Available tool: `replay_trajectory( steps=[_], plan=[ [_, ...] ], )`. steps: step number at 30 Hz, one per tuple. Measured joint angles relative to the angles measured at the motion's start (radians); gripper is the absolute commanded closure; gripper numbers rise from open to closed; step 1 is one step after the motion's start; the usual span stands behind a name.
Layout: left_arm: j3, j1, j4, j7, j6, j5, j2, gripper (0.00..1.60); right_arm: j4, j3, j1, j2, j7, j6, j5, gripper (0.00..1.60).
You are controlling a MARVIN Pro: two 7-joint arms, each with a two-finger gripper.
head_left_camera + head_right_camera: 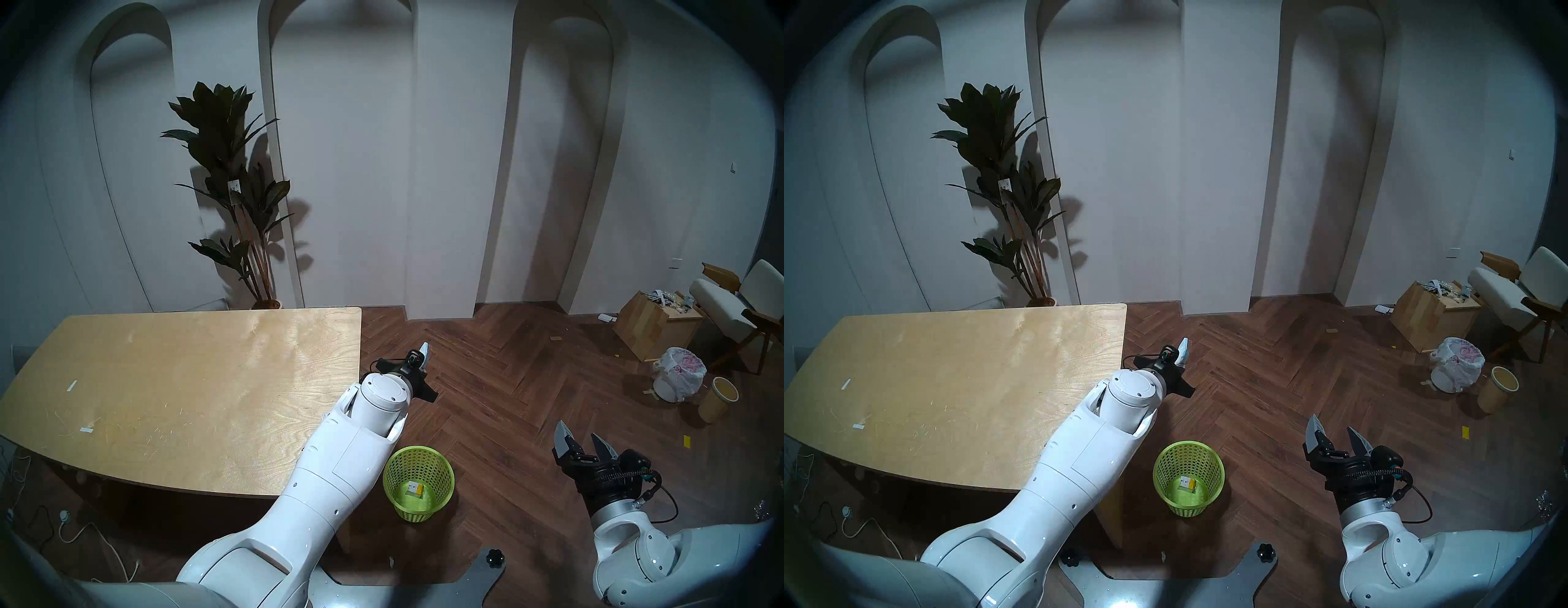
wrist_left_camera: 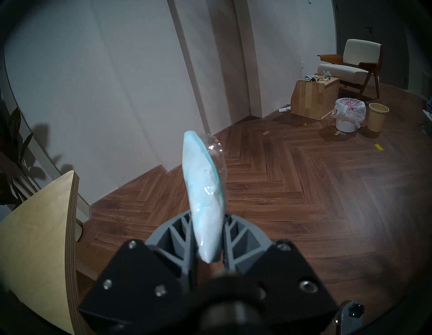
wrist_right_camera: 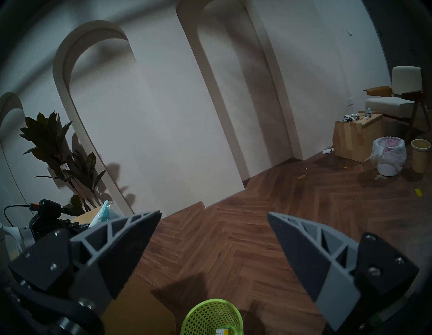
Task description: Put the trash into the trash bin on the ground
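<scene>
Head view first: your left gripper [image 1: 418, 361] sits just past the right-hand edge of the wooden table [image 1: 178, 382], out over the herringbone floor [image 1: 509, 382], with the pale blue-white wrapper [image 1: 423, 350] sticking up from between its fingers. Left wrist view confirms it — the two grey fingers [image 2: 177, 234] are pressed in against the lower end of the wrapper [image 2: 203, 191], so the claw is clamped on it; a clear plastic film shows along the wrapper's right side.

Your right gripper [image 1: 583, 441] is raised off to the right, well apart from the table, jaws spread wide and holding nothing. Right wrist view shows floor between its two fingers [image 3: 131, 252] and the bin's rim at the bottom edge.

The green mesh bin [image 1: 418, 482] stands on the floor beside the table's near right corner, below the left forearm and roughly under the left gripper — the held wrapper is high up, roughly above the bin, not beyond it. At the bin's bottom lies a small box scrap [image 1: 413, 489] with a yellow patch; its other colours are too small to tell.

Far right by the wall: a white bin with a pink-printed bag [image 1: 679, 373], a beige cylindrical bin [image 1: 717, 399] just beside it, a wooden crate [image 1: 653, 327] and an armchair [image 1: 738, 297]. A potted plant [image 1: 237, 187] stands behind the table.
</scene>
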Motion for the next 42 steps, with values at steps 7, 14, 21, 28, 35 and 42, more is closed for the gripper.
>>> replay_trajectory(
  steps=[7, 14, 21, 28, 35, 42],
  plan=[
    [-0.002, -0.006, 0.012, 0.006, -0.032, -0.004, -0.006, 1.29, -0.056, 0.025, -0.031, 0.064, -0.141, 0.088, -0.047, 0.0],
    [-0.004, -0.009, 0.024, 0.016, -0.053, -0.011, -0.011, 1.28, -0.088, 0.039, -0.049, 0.1, -0.267, 0.184, -0.115, 0.0],
    [-0.008, -0.014, 0.046, 0.032, -0.071, -0.015, -0.015, 1.26, -0.125, 0.051, -0.064, 0.112, -0.405, 0.288, -0.209, 0.0],
    [-0.007, -0.02, 0.072, 0.04, -0.088, -0.015, -0.019, 1.27, -0.149, 0.053, -0.071, 0.091, -0.535, 0.374, -0.306, 0.0],
    [-0.004, -0.03, 0.103, 0.046, -0.097, -0.015, -0.025, 1.25, -0.154, 0.048, -0.071, 0.059, -0.584, 0.418, -0.361, 0.0],
    [-0.002, -0.043, 0.135, 0.057, -0.102, -0.014, -0.032, 0.97, -0.154, 0.046, -0.067, 0.036, -0.607, 0.441, -0.387, 0.0]
  ],
)
